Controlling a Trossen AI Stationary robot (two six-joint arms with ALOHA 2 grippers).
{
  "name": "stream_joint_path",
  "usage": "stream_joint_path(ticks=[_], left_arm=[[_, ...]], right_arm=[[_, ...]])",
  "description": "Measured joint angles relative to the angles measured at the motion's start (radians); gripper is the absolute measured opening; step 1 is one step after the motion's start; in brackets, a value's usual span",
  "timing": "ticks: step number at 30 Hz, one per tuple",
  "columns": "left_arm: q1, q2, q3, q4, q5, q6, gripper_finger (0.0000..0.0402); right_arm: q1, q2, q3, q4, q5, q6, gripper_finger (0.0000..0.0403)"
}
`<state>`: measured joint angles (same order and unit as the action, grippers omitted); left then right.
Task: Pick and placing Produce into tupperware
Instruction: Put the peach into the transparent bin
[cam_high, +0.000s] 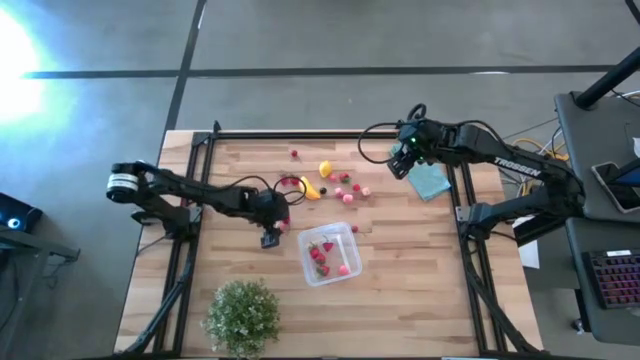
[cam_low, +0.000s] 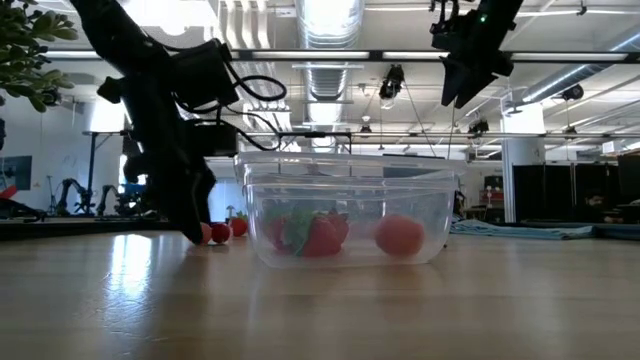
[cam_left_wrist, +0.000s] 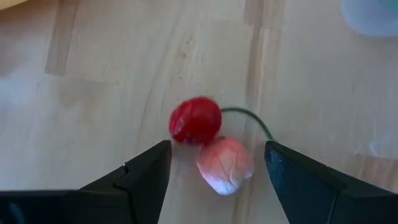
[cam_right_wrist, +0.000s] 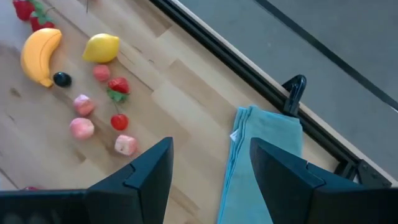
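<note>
Two glossy round fruits, red cherry (cam_left_wrist: 194, 121) and pink berry (cam_left_wrist: 224, 165), between spread left end effector (cam_left_wrist: 217, 165) fingers on wood table (cam_left_wrist: 93, 93)

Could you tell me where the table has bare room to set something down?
Bare wood lies between the potted plant and the left gripper, and right of the tupperware toward the frame. It is crowded around the banana, lemon and berries.
</note>
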<state>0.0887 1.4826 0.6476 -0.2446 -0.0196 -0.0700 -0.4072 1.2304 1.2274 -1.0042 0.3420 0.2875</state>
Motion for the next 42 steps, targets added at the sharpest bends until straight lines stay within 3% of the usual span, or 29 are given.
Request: stream_joint_path(ticks=[5,20,29,32,35,39,42], left_arm=[[0.0,0.031,0.014,-0.001,-0.005,0.0,0.023],[0.001,0.004,0.021,-0.054,-0.007,-0.001,0.0107],[0.001,-0.142,0.095,-0.118,-0.007,0.01,0.0097],[0.001,-0.19,0.12,-0.106,0.001,0.055,0.0096],[0.001,-0.208,0.136,-0.044,0.119,0.099,0.0096],[-0.001,-0.19,0.144,0.117,0.396,0.102,0.0096],[-0.021,-0.151,0.149,0.245,0.483,0.102,0.0096]], right_arm=[[-0.01,0.002,-0.002,0.001,0.0,-0.005,0.0206],[-0.039,0.003,-0.008,0.024,-0.001,-0.012,0.0206],[-0.039,0.003,-0.009,0.025,-0.01,-0.008,0.0206],[-0.039,0.003,-0.014,0.034,-0.058,0.01,0.0206],[-0.038,0.004,-0.027,0.051,-0.114,0.029,0.0206],[-0.036,0.004,-0.056,0.05,-0.116,0.071,0.0206],[-0.035,0.003,-0.078,0.047,-0.118,0.101,0.0206]])
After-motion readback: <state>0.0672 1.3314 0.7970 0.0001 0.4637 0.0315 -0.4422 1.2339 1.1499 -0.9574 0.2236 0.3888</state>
